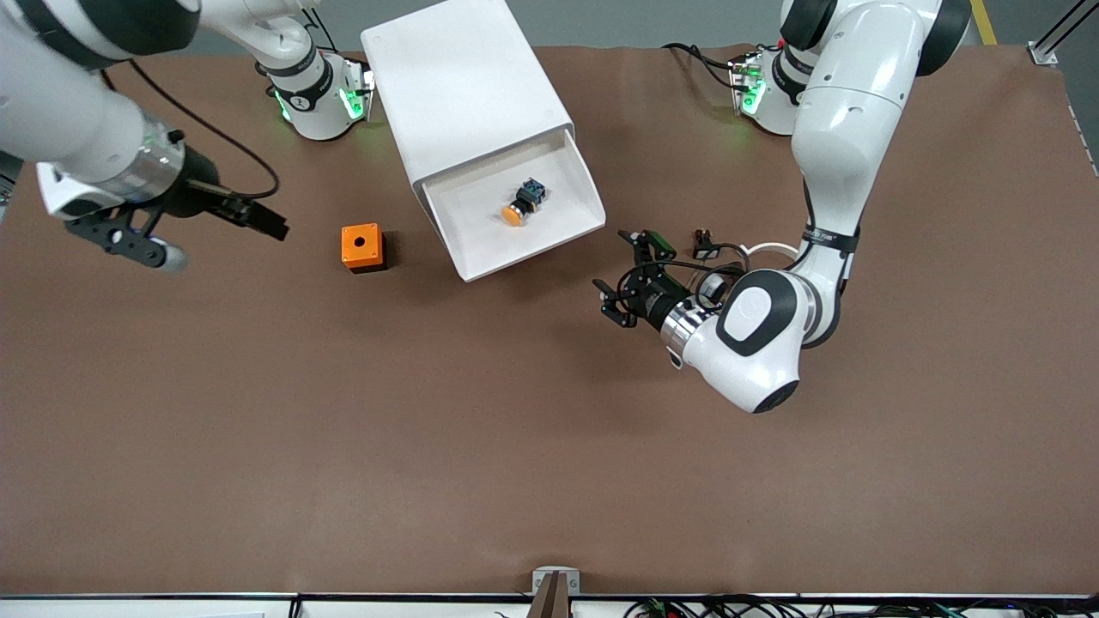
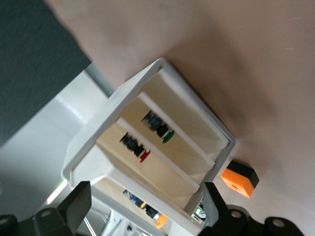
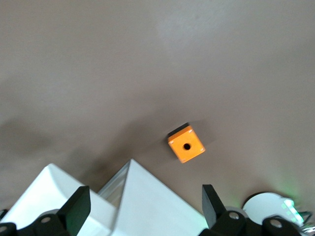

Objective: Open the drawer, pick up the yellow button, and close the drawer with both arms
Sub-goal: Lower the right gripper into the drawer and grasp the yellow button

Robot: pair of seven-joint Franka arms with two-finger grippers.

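Brown table [image 1: 515, 446], pulled-out drawer [image 1: 562, 225] with button [image 1: 522, 204] inside; both pincers open, empty.

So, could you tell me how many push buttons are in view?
3. An orange-capped button lies in the open top drawer; a green-capped button and a red-capped button sit in separate lower drawers. Others may be hidden.

Readable text nearly absent. Black joint band on white right robot arm's base [image 1: 302, 97] carried white mark resembling digit "1". Black band on white left robot arm's forearm [image 1: 829, 236] bore small white lettering, illegible.
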